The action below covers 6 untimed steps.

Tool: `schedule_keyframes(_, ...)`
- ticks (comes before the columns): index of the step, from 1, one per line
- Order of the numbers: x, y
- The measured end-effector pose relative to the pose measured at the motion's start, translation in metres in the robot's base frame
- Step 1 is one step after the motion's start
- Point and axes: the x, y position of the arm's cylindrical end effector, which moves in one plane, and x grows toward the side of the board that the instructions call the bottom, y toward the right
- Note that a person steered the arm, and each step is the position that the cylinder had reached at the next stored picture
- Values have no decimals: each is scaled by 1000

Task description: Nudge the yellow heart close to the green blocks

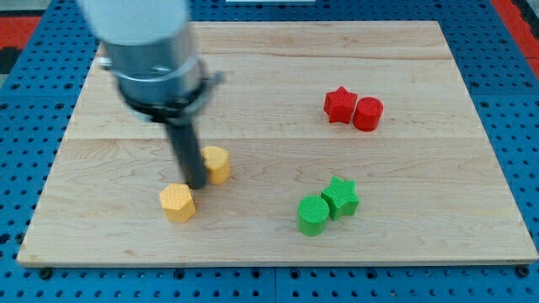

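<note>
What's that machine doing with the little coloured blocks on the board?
The arm slides blocks around with a dark rod. My tip sits between two yellow blocks: the yellow heart just to its right and a yellow hexagon below-left. The green cylinder and green star, touching, lie well off to the view's right. A red star and red cylinder sit together higher up.

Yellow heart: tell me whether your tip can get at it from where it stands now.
Probably yes. My tip sits right against the yellow heart's left side, with the yellow hexagon just below-left. Nothing lies between the heart and the green cylinder and green star.
</note>
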Motion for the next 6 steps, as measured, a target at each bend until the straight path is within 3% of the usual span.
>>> schedule_keyframes(2, -44, -44)
schedule_keyframes(3, -46, 24)
schedule_keyframes(4, 7, 61)
schedule_keyframes(6, -46, -82)
